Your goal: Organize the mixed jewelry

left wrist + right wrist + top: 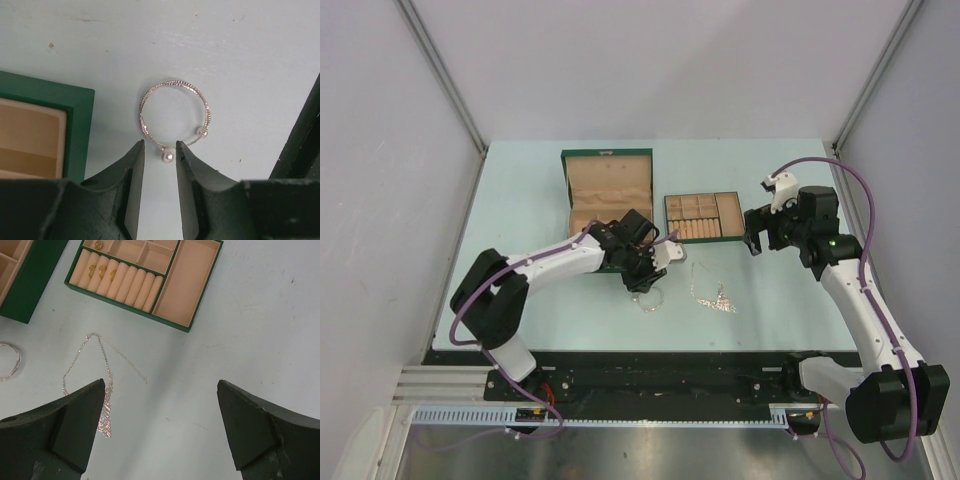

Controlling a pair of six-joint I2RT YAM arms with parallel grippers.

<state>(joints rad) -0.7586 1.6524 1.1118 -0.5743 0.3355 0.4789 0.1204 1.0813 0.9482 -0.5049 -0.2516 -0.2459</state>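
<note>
Green box (75, 130) lies near silver bangle (175, 82), not touching.

Bright, even overhead light covers the table (520, 190), leaving only faint, soft shadows. In the wrist views the near fingers (115, 210) look slightly blurred, the surface beyond sharp

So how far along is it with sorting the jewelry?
Early on, I'd say. Done: a few small gold pieces sit on the rolls of the divided tray. In hand: the left gripper is open, fingers above the silver bangle, which lies on the table. Left: the chain necklace lies loose there too, the right gripper open off to its right.
</note>
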